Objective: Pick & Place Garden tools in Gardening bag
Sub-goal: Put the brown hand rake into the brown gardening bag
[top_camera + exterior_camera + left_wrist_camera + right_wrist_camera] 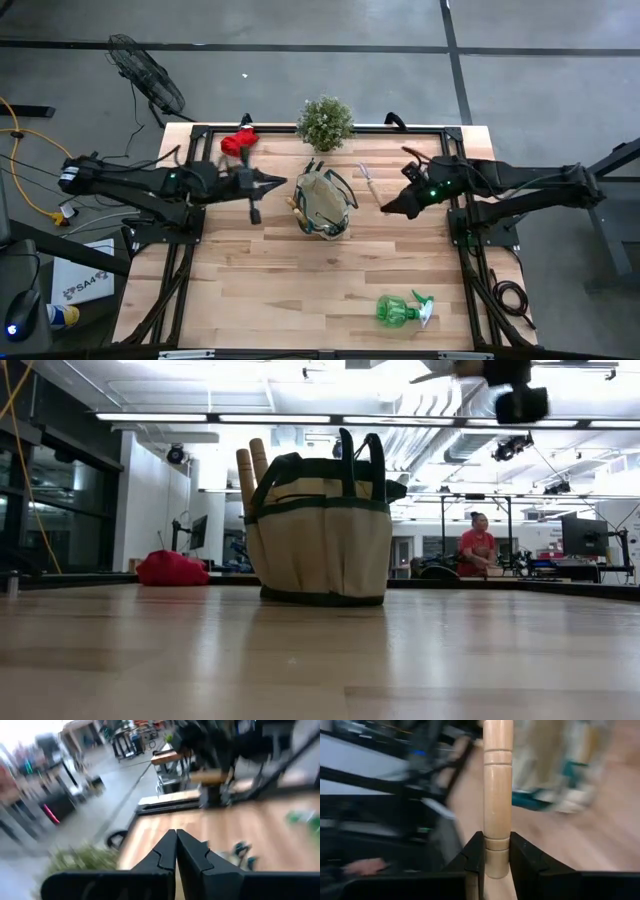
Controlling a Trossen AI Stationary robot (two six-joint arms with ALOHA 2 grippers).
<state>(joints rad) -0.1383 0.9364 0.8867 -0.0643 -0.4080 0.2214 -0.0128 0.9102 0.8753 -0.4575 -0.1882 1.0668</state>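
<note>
Both arms matte black, tubular links w/ chunky joints. Left arm point(150, 182) shows a small green LED near the wrist; right arm point(510, 185) has one too. Black cables trail along each. Left gripper point(176, 851) fingers: black, wedge-shaped, stepped inner edges.

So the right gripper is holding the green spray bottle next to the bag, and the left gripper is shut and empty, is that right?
Not quite. The right gripper is shut on a wooden trowel handle, as the right wrist view shows. The green spray bottle lies alone on the table in the high view. The left gripper is indeed shut and empty.
</note>
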